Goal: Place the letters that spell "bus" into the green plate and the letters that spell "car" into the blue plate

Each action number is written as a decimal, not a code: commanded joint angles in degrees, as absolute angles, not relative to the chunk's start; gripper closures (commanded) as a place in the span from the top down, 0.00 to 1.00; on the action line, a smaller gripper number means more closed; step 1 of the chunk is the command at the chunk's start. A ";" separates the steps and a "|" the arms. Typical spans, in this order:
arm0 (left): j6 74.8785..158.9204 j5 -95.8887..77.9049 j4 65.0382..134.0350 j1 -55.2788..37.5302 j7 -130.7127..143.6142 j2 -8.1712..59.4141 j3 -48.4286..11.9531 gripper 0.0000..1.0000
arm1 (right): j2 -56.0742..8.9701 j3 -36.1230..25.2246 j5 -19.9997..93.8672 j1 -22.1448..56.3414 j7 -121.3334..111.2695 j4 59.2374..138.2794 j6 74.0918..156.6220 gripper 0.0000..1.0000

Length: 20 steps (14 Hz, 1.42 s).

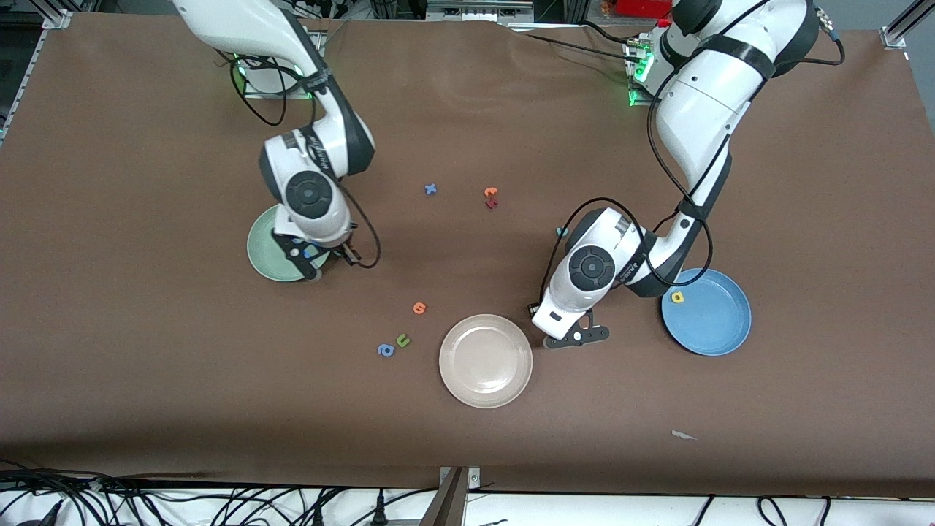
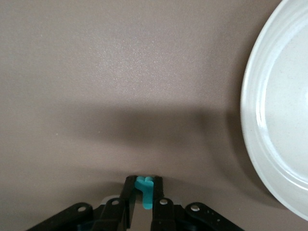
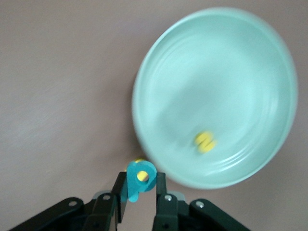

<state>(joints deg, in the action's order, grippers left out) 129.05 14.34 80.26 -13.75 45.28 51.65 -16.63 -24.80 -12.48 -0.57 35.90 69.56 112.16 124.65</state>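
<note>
My right gripper (image 1: 308,260) (image 3: 139,177) is shut on the teal "b" (image 3: 139,182) at the rim of the green plate (image 1: 264,252) (image 3: 216,72). A yellow "s" (image 3: 205,142) lies in that plate. A yellow piece (image 3: 139,160) shows under the "b", beside the rim. My left gripper (image 1: 577,337) (image 2: 143,181) is low at the table beside the beige plate (image 1: 486,360) (image 2: 279,120), shut on the teal "r" (image 2: 145,191). The blue plate (image 1: 730,329) holds a yellow "a" (image 1: 678,296). A small teal letter (image 1: 561,231) lies by the left arm's wrist.
Loose on the table are a blue "x" (image 1: 430,189), an orange and a red letter (image 1: 491,197), an orange round letter (image 1: 419,307), a green "u" (image 1: 402,340) and a blue "a" (image 1: 385,350). A white scrap (image 1: 683,435) lies near the front edge.
</note>
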 commanded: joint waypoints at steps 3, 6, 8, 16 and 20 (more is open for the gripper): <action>125.44 13.80 78.22 -13.72 43.34 51.33 -16.08 0.00 | -21.45 -19.06 0.09 35.95 54.43 121.72 125.24 0.18; 115.34 13.80 74.29 -10.74 35.79 49.66 -16.26 0.00 | -21.97 -19.60 0.09 35.86 53.52 121.99 125.68 0.86; 109.71 13.97 73.21 -8.62 28.61 48.70 -16.09 0.00 | -21.45 -19.60 0.17 35.95 54.49 120.33 125.07 0.98; 103.71 23.19 74.27 2.19 0.90 47.72 -15.12 0.00 | -22.94 -12.66 1.32 37.18 67.87 114.44 126.55 0.97; 103.71 23.30 74.53 2.29 -4.40 47.73 -15.73 1.00 | -23.64 -12.92 1.49 37.18 88.54 115.48 129.29 0.98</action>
